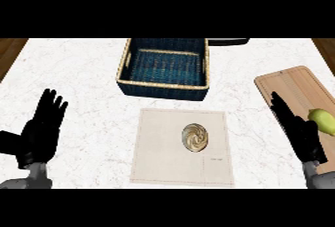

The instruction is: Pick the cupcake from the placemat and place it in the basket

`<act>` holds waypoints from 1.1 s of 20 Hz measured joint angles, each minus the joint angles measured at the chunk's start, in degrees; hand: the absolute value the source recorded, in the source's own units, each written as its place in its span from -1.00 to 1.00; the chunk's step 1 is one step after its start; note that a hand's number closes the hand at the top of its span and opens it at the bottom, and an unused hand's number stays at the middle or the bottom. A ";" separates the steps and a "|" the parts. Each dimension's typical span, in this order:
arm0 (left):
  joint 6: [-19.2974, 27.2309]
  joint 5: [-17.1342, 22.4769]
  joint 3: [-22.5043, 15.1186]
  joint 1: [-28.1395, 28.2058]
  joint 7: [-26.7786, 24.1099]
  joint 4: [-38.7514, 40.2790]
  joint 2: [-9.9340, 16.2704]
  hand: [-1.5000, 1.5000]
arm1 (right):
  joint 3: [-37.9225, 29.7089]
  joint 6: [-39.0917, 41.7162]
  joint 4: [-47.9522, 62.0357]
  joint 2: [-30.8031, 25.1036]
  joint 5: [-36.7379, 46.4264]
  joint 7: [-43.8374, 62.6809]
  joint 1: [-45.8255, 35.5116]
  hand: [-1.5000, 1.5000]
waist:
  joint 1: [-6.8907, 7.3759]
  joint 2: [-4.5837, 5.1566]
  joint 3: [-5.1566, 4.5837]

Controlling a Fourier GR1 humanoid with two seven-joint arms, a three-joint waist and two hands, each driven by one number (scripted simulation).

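Left hand (40, 133), right hand (297, 131): black, fingers straight and apart, holding nothing, at either edge. Swirl-topped cupcake (195, 137): on beige cloth placemat (157, 150). Dark blue woven basket (163, 88): beyond placemat. White marble tabletop (85, 80). Wooden cutting board (294, 86) at right, bearing a green fruit (323, 120).

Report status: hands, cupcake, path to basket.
Left hand and right hand open, holding nothing. Cupcake on placemat. Basket beyond it, nothing between.

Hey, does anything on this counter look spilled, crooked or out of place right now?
Nothing stands out. The cupcake sits upright on the placemat, the basket stands level behind it, and both hands are open.
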 measured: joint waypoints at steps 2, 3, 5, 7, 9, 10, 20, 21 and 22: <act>-0.32 -0.87 -1.16 -0.01 0.90 1.68 0.04 0.00 | 0.93 2.00 -1.52 1.94 -1.40 0.08 -2.24 1.00 | 0.29 -0.15 0.23; -0.80 -1.51 -2.24 0.49 1.60 2.49 0.29 0.00 | 1.95 3.27 -2.52 3.73 -2.43 -0.12 -3.95 1.00 | 0.83 -0.12 0.33; -2.17 -3.13 -4.82 1.91 2.80 4.32 0.97 0.00 | 3.74 6.47 -4.85 7.69 -5.23 -1.54 -7.93 1.00 | 2.30 0.14 0.54; -3.52 -4.79 -7.47 2.60 4.55 6.02 1.87 0.00 | 6.77 10.80 -7.63 10.82 -6.75 -3.65 -12.32 1.00 | 3.84 0.39 0.71; -4.88 -6.25 -9.06 2.26 4.97 6.58 3.08 0.00 | 11.16 14.86 -9.42 14.13 -7.17 -5.73 -15.36 1.00 | 4.55 0.24 0.88; -5.37 -6.81 -9.56 2.14 5.44 6.89 3.73 0.00 | 13.55 16.01 -9.86 15.85 -6.54 -6.55 -16.50 -1.00 | 4.44 0.08 0.92; -5.88 -8.86 -9.96 5.53 6.17 6.57 5.93 0.00 | 25.63 8.03 -11.57 18.71 16.88 2.20 -26.44 -1.00 | 0.29 -1.73 1.03; -6.03 -8.74 -9.88 5.83 6.36 6.37 6.09 0.00 | 25.08 8.05 -12.06 16.97 19.06 4.11 -28.23 -1.00 | -0.02 -1.85 1.03; -5.93 -8.96 -10.06 6.07 6.28 6.14 6.00 0.00 | 24.62 8.50 -12.55 15.64 20.89 6.59 -30.45 -1.00 | -0.19 -1.93 1.02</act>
